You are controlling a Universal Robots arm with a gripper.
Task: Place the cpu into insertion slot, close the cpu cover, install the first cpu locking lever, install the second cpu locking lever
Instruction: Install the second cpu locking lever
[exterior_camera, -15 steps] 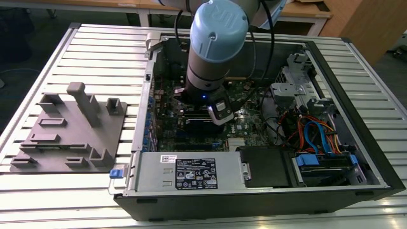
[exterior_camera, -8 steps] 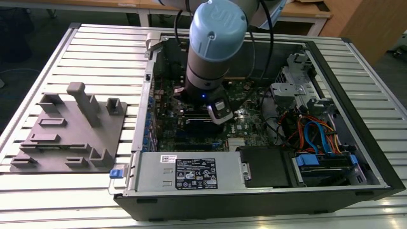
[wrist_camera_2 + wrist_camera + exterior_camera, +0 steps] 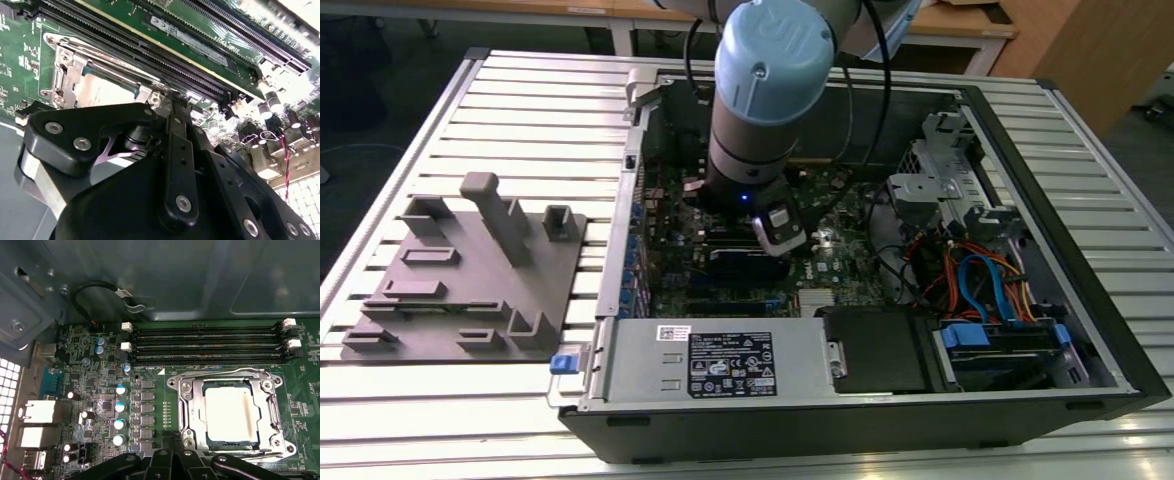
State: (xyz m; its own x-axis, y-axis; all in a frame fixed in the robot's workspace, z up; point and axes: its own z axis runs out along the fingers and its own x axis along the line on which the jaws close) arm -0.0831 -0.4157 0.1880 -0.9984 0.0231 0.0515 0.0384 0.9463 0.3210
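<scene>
The cpu (image 3: 230,412) lies in the insertion slot (image 3: 186,412), its pale silver top showing through the window of the cpu cover (image 3: 192,390), which lies flat over it. A thin wire locking lever (image 3: 225,371) runs along one edge of the socket. My gripper (image 3: 174,454) sits low at the socket's edge with its black fingers (image 3: 162,460) shut and nothing held. In the second wrist view the gripper (image 3: 172,97) reaches down beside the cpu cover (image 3: 67,75), with the cpu (image 3: 105,90) just past it. In the exterior view the gripper (image 3: 778,238) hangs over the green board.
Long black memory slots (image 3: 205,342) run beside the socket, and silver capacitors (image 3: 120,407) stand on its other side. The open computer case (image 3: 1107,330) holds a power supply (image 3: 720,365) and a drive cage with cables (image 3: 987,290). A grey fixture block (image 3: 467,270) rests at the exterior view's left.
</scene>
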